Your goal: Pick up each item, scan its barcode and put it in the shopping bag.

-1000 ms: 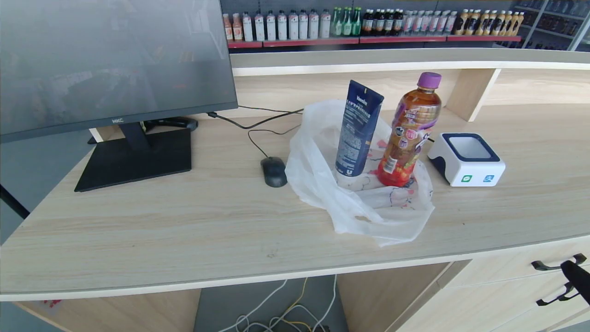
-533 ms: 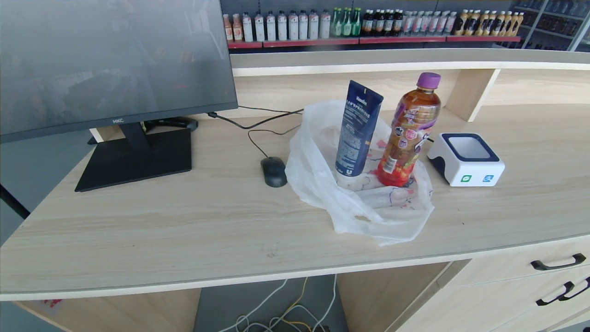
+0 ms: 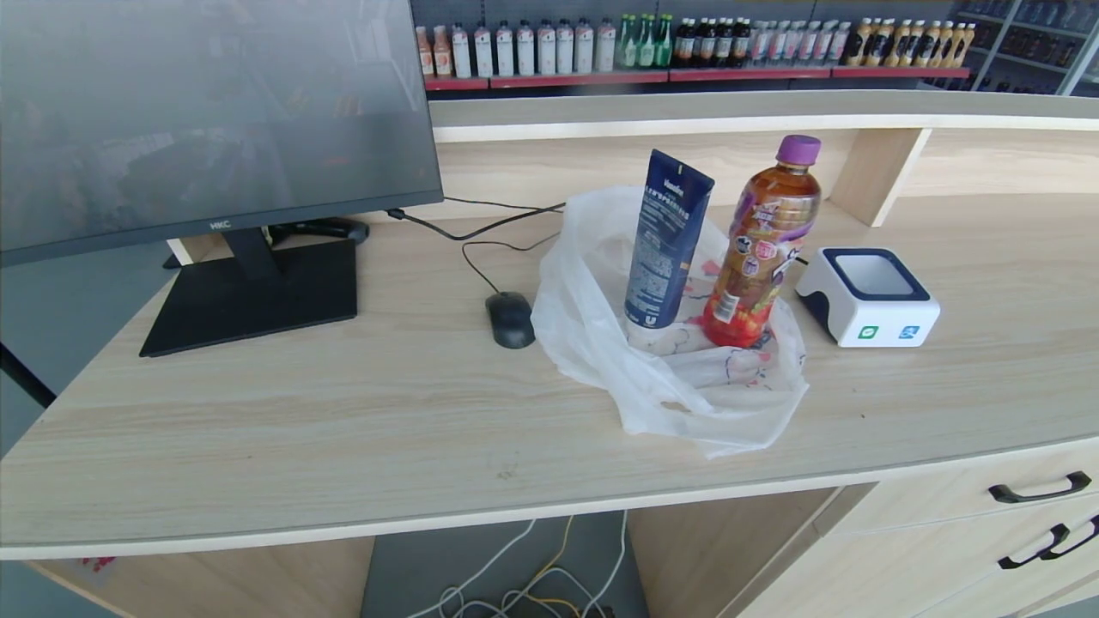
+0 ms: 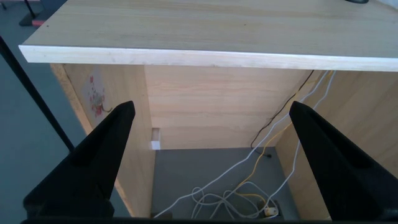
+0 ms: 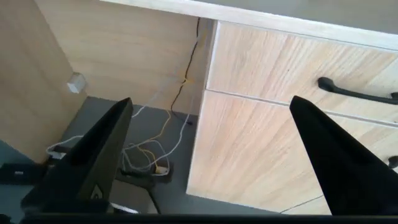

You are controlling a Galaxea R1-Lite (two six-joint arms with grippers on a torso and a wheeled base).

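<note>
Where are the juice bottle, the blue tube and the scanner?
bottle (image 3: 755,257), head view, on its label.
blue tube (image 3: 667,246), head view, middle of its body.
scanner (image 3: 874,276), head view, its top window.

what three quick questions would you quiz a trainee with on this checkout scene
1. True or false: the tube lies flat.
2. What stands beside the tube in the bag? A can, B bottle, C box.
3. Fill in: the left pincer and the right pincer are both ___.
Key: 1 false, it stands upright. 2 B. 3 open.
</note>
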